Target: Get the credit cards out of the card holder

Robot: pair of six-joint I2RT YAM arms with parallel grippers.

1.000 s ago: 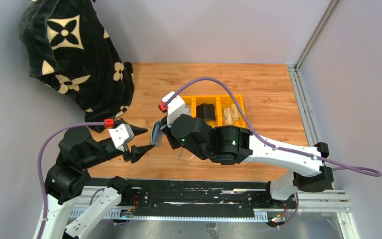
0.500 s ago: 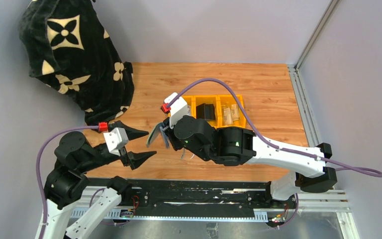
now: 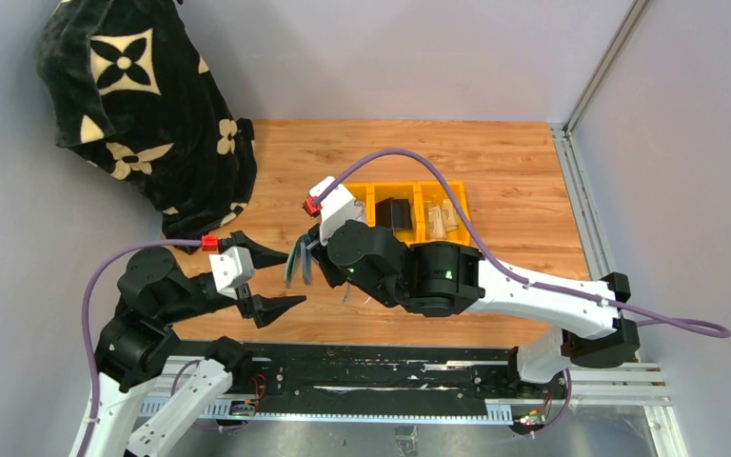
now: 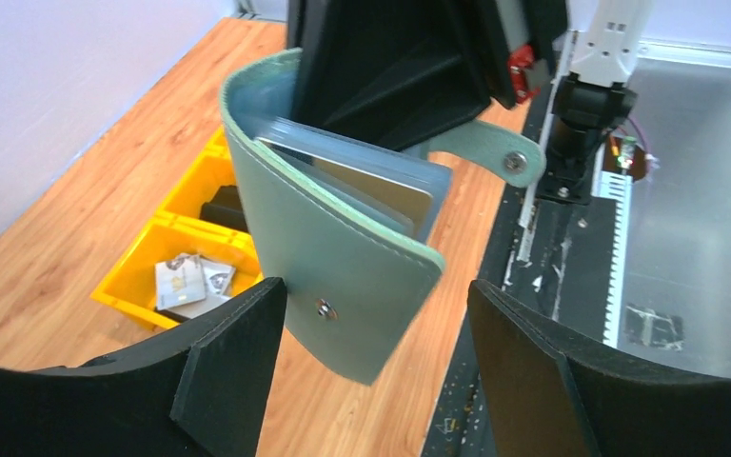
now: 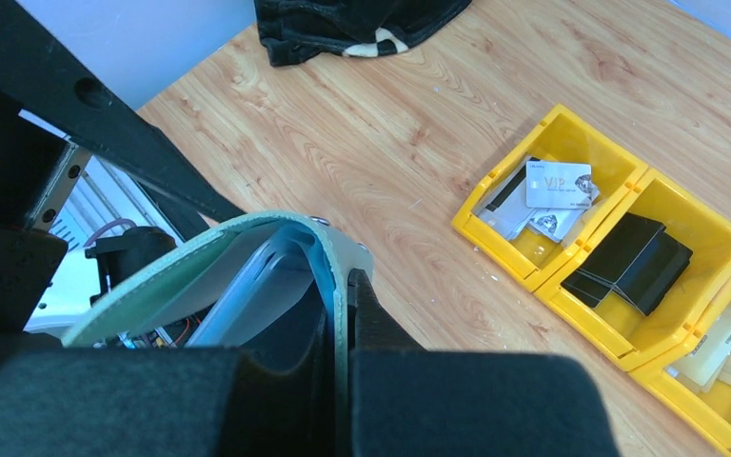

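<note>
My right gripper [image 3: 312, 249] holds the sage-green card holder [image 3: 297, 262] up above the wooden table, shut on one flap [image 5: 340, 276]. The other flap [image 4: 343, 257] hangs free with its snap stud showing, and the closure tab [image 4: 495, 152] sticks out to the side. Between the flaps are grey-blue pockets [image 4: 419, 181] with a tan credit card [image 4: 381, 195] tucked in them. Any other cards are hidden in the pockets. My left gripper [image 3: 294, 278] is open just left of the holder. The free flap lies in front of the gap between its fingers [image 4: 238, 362], touching neither one.
A yellow three-compartment bin [image 3: 417, 211] sits behind the right arm, holding loose cards [image 5: 557, 186], a black wallet [image 5: 633, 262] and more cards. A black patterned cloth [image 3: 143, 105] hangs at the back left. A black rail [image 3: 362, 376] runs along the near edge.
My left gripper has shifted slightly toward the near edge and opened wider. The holder's free flap has swung out, so the holder now stands spread open in the right gripper.
</note>
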